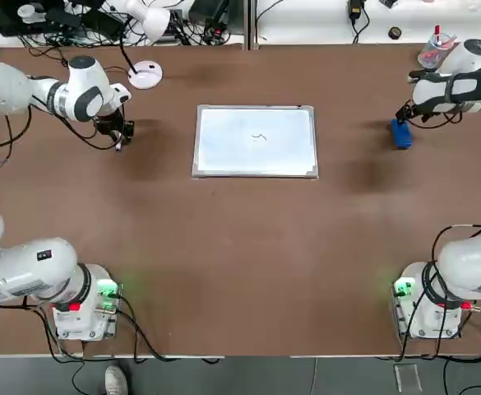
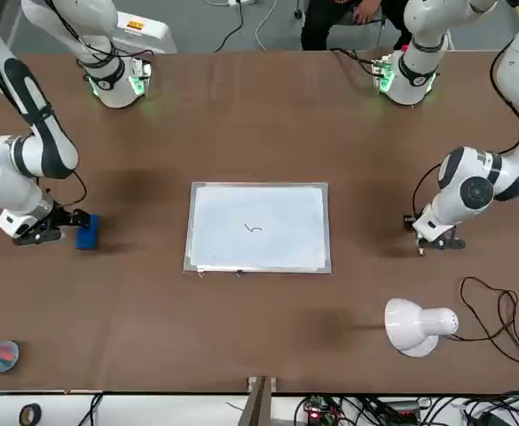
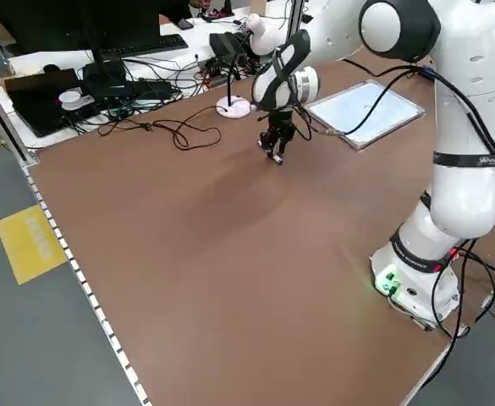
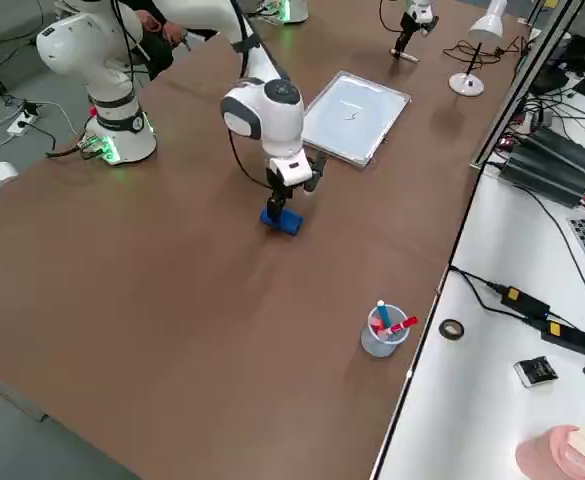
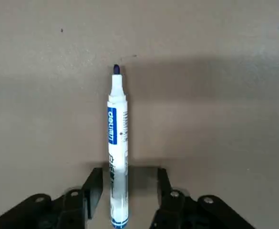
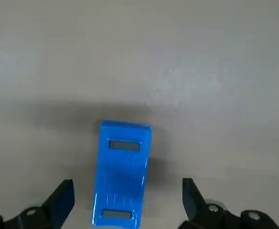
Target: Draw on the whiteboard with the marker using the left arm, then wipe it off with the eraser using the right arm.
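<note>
Left pincer [image 5: 126, 183] jaws apart around marker [image 5: 117, 143]; right pincer [image 6: 127, 195] agape over eraser [image 6: 121, 172].

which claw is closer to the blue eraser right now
Right. The right claw is open directly over the eraser, its fingers straddling it. The left claw is across the whiteboard, at the marker.

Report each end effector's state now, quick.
Left end effector: open, fingers apart from the marker lying between them.
Right end effector: open wide, straddling the eraser, not gripping.
</note>
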You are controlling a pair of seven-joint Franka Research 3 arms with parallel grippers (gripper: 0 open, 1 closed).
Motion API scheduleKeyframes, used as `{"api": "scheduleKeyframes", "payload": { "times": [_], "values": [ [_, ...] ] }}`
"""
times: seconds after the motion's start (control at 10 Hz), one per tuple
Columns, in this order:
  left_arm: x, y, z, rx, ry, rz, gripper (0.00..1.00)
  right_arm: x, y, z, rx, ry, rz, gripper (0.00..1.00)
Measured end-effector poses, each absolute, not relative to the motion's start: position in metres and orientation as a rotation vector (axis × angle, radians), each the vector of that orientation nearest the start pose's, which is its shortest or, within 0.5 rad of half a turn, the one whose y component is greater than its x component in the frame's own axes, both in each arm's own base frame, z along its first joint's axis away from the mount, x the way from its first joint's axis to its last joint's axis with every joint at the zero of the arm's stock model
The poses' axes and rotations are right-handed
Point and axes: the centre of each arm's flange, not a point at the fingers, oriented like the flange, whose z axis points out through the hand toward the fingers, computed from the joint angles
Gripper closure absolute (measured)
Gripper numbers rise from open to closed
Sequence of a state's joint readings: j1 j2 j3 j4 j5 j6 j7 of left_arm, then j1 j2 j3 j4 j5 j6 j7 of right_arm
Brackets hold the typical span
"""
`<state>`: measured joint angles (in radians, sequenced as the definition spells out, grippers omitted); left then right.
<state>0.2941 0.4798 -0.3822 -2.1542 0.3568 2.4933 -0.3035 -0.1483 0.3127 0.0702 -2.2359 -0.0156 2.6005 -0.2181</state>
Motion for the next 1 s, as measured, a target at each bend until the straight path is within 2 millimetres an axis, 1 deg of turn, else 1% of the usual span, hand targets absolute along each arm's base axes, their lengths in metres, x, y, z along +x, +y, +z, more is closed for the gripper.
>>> {"api": "scheduleKeyframes", "payload": {
  "times": [0.2,0.3,0.4,0.5,0.6,0.7,0.8,1.0],
  "values": [
    [0.555,-0.058,0.183,-3.098,0.081,0.108,0.26,0.552,-0.043,0.227,-3.127,-0.23,-0.116,0.0],
    [0.559,-0.059,0.187,-3.099,0.083,0.092,0.15,0.552,-0.042,0.222,-3.127,-0.229,-0.129,0.0],
    [0.566,-0.059,0.195,-3.099,0.081,0.063,0.06,0.552,-0.042,0.215,-3.126,-0.227,-0.133,0.0],
    [0.576,-0.059,0.207,-3.094,0.077,0.035,0.0,0.552,-0.042,0.209,-3.125,-0.226,-0.132,0.0],
    [0.589,-0.059,0.225,-3.082,0.073,0.021,0.0,0.551,-0.042,0.205,-3.124,-0.223,-0.126,0.0],
    [0.603,-0.062,0.249,-3.065,0.074,0.023,0.0,0.55,-0.042,0.202,-3.124,-0.218,-0.117,0.0],
    [0.617,-0.068,0.279,-3.047,0.076,0.03,0.0,0.549,-0.041,0.2,-3.123,-0.213,-0.111,0.0],
    [0.638,-0.081,0.349,-3.013,0.069,0.028,0.0,0.548,-0.041,0.199,-3.123,-0.211,-0.106,0.0]
  ]
}}
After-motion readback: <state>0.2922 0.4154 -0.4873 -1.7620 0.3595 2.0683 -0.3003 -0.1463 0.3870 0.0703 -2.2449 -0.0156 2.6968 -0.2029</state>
